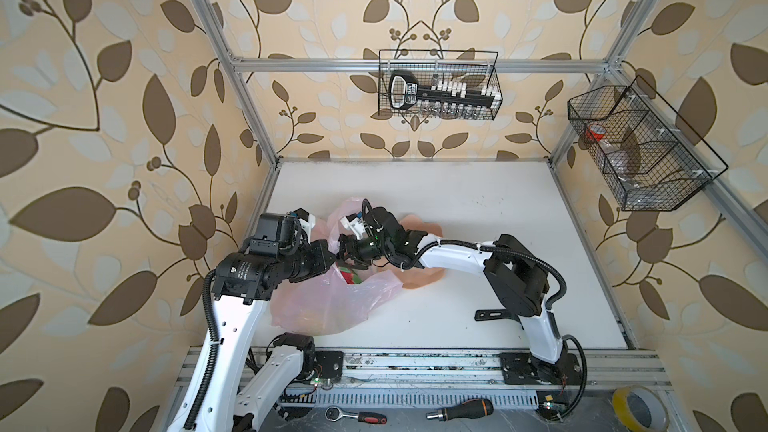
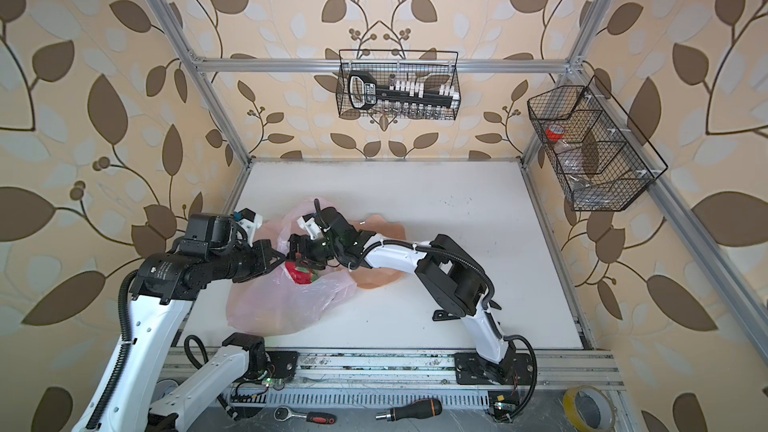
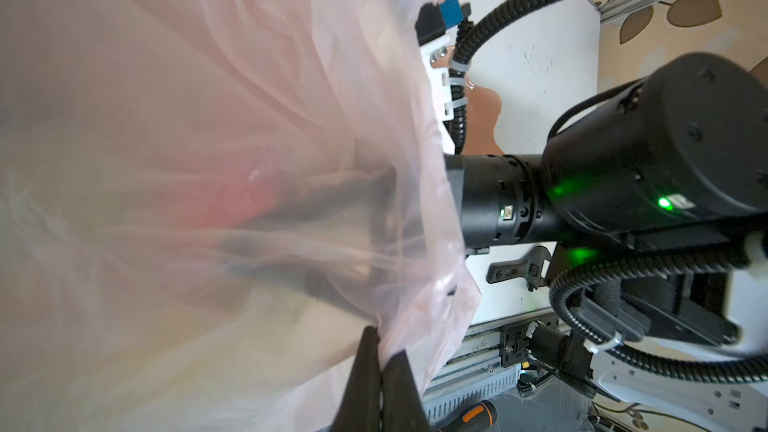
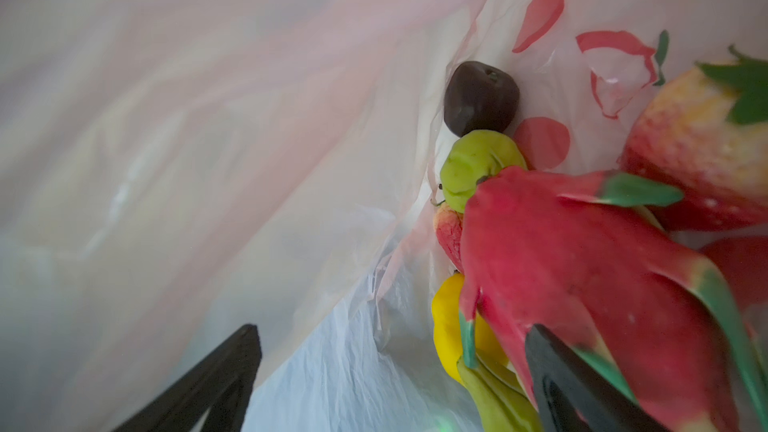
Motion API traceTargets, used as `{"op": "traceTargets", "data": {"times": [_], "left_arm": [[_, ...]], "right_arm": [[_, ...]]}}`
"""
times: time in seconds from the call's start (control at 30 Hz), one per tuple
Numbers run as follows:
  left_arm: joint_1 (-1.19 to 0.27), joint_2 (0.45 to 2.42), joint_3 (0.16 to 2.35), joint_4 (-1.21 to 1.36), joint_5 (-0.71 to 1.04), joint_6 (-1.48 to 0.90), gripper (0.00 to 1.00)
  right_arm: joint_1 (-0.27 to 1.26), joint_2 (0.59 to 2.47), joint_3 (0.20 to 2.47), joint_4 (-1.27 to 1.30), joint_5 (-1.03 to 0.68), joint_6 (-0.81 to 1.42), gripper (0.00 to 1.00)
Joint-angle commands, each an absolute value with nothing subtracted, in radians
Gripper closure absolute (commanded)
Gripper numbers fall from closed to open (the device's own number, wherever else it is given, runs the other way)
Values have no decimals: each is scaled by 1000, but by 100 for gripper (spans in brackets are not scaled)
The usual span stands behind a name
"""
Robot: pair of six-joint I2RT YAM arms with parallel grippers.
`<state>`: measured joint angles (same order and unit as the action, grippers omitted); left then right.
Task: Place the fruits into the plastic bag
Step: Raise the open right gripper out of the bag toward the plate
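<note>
Ok so from where I'm standing, the right end effector is poked right inside the plastic bag, fingers spread wide and not clamped on anything. The dragon fruit lies up against one finger rather than between the two. Its long axis runs roughly along that finger and points deeper into the bag. Past it is the pile: a dark purple ball, a green pear, a yellow fruit and a strawberry, all bunched together in the bag's fold.

The left end effector has its fingers pinched together on the bag's rim, holding the mouth up off the surface.

Pose-wise, the right arm reaches across the middle, elbow high, forearm stretched low toward the left, wrist through the bag mouth. The left arm is folded with its forearm about level and its tip at the same mouth, so the two nearly meet there.

My guess is the drop is done. The next move would be backing the right arm straight out along its own line without that finger dragging the dragon fruit along. The peach mat partly under the bag is mostly hidden by the arm, so I can't tell if anything's left on it.
</note>
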<state>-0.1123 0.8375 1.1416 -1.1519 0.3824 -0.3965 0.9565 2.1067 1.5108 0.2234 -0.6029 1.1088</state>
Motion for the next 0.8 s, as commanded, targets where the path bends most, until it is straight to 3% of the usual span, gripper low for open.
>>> {"op": "traceTargets", "data": {"times": [0.0, 0.27, 0.57, 0.77], "left_arm": [[-120, 827, 1138, -1161, 368, -394, 100], [-120, 827, 1132, -1163, 367, -393, 100], [-120, 828, 1128, -1155, 370, -389, 100], [-120, 834, 1126, -1151, 373, -386, 100]], "right_arm": [[951, 2067, 1489, 230, -611, 1100, 0], [935, 1995, 1505, 89, -570, 1003, 0], [885, 1844, 1462, -339, -311, 774, 0], [831, 1767, 1416, -485, -169, 658, 0]]}}
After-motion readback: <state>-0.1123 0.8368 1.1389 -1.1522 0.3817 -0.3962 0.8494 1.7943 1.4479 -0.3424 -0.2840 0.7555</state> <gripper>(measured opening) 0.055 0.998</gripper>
